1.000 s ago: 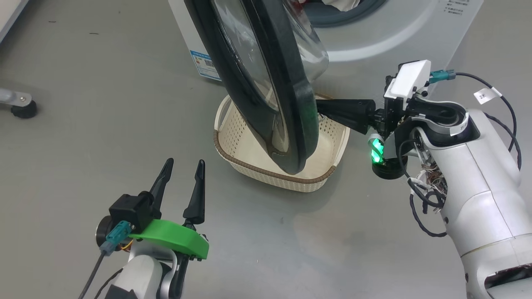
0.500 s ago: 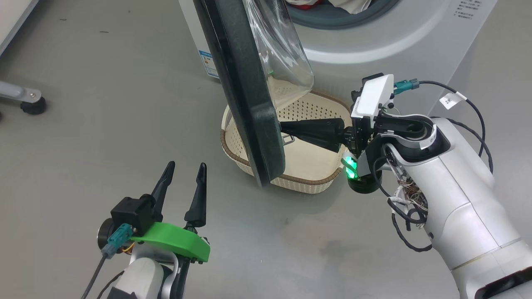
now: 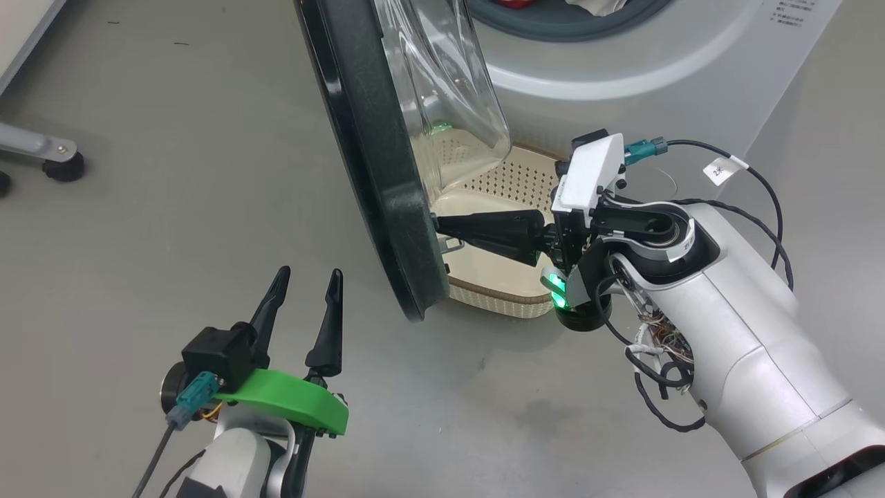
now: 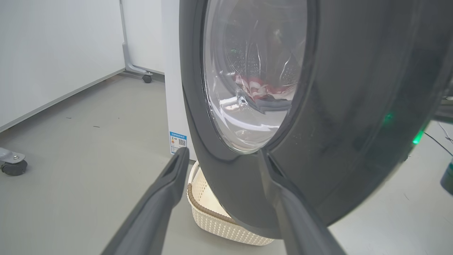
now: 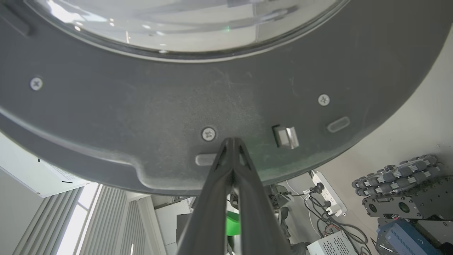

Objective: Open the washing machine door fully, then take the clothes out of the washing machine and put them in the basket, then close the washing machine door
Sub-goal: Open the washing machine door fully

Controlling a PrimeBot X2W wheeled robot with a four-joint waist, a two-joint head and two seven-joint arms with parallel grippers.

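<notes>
Washing machine door (image 3: 373, 173) partway open. Nearest, left pincer (image 3: 308, 273) spread, empty; right pincer (image 3: 442, 223) pressed together, tips against door's inner rim, above basket (image 3: 498, 304); clothes (image 4: 260, 89) beyond, inside washing machine (image 3: 622, 62). Risk: tips skidding off smooth plastic, door swinging back.

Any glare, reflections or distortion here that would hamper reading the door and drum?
Head view: sharp, evenly lit; the washing machine door casts a soft shadow on the floor. Left wrist view: green glints on its glossy rim, and the clothes look warped through its glass. Right wrist view: white glare streaks across the glass; the dark inner face stays readable.
</notes>
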